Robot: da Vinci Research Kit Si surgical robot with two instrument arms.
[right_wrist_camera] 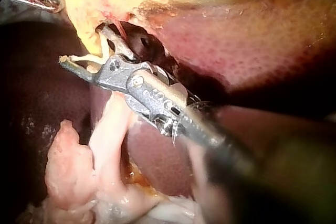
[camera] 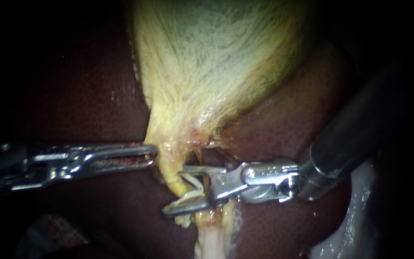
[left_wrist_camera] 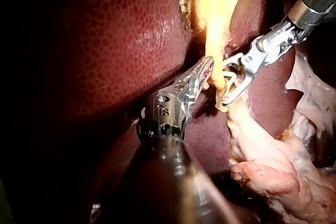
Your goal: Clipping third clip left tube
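Jaws of right instrument [camera: 173, 189]: spread wide in a V, slim bare steel, one on each side of the left tube [camera: 171, 173], not closed on it.
Between those jaws: thin whitish strands [camera: 192, 184], looped; clip or tissue, cannot tell.
Jaws of left instrument [camera: 152, 154]: pressed together, long and slotted, tip pinching the edge of the neck of the gallbladder [camera: 216, 57].
Left tube: yellow, smooth, cord-like; hanging from the gallbladder's neck just beside the left instrument's tip, running down through the right instrument's open V.
Gallbladder: pale yellow-green with fibrous streaks, narrowing like a funnel.
Liver [camera: 73, 96]: dark maroon, glossy, finely dotted.
Lower tissue [camera: 212, 240]: pale pink-white, wet, lumpy, under the right instrument's tip.
Right instrument's pose: thick dark shaft from the upper right, shiny hinged wrist bent almost level, tip pointing toward the left instrument.
Left instrument's pose: level, in from the left, tip near the right instrument's upper jaw but apart from it.
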